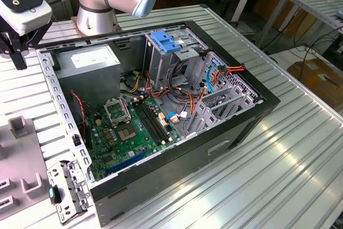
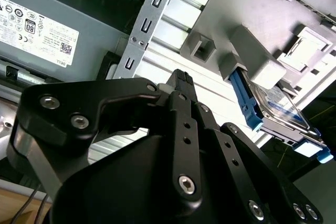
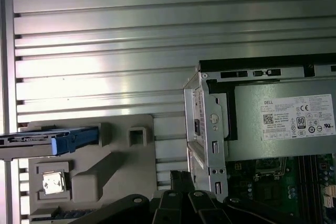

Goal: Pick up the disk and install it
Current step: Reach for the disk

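1. Disk [image 2: 281, 115] not picked up: slotted in grey holder [image 3: 105, 166] on counter [image 3: 157, 51], outside computer case [image 1: 161, 172].
2. Gripper [image 2: 179, 77] hovers near holder, fingers pressed together, empty.
3. Pickup and install both left.

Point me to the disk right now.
In the first wrist view the disk sits in the grey holder on the slatted table, at the holder's end away from the open computer case.

Blue-railed silver disk [image 3: 47, 141] on edge
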You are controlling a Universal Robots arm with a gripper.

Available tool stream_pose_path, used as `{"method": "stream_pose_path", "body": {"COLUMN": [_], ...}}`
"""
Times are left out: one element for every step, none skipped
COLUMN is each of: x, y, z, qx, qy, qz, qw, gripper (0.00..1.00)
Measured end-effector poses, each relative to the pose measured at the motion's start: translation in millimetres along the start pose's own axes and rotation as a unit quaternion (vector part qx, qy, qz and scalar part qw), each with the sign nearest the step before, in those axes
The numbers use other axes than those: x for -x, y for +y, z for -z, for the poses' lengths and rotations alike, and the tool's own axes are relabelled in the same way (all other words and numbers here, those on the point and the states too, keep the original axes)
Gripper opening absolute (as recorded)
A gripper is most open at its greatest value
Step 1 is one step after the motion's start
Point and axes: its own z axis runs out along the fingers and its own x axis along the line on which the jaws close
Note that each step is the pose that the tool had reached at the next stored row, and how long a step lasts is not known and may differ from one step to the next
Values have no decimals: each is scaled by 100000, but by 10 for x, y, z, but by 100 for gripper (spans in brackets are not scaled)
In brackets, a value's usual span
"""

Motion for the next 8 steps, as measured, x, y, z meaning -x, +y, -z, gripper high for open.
{"method": "stream_pose_path", "body": {"x": [-7,-14,-27,-34,-40,-51,-52,-52], "y": [-1,-1,-2,-3,-3,-4,-4,-4], "z": [0,0,0,0,0,-1,-1,-1], "qx": [-1,-2,-2,-3,-4,-1,-1,-1], "qy": [-1,0,2,2,6,2,1,2], "qz": [2,3,2,2,0,0,9,11], "qw": [100000,100000,100000,100000,100000,100000,100000,100000], "gripper": [11,11,11,11,11,11,11,11]}}
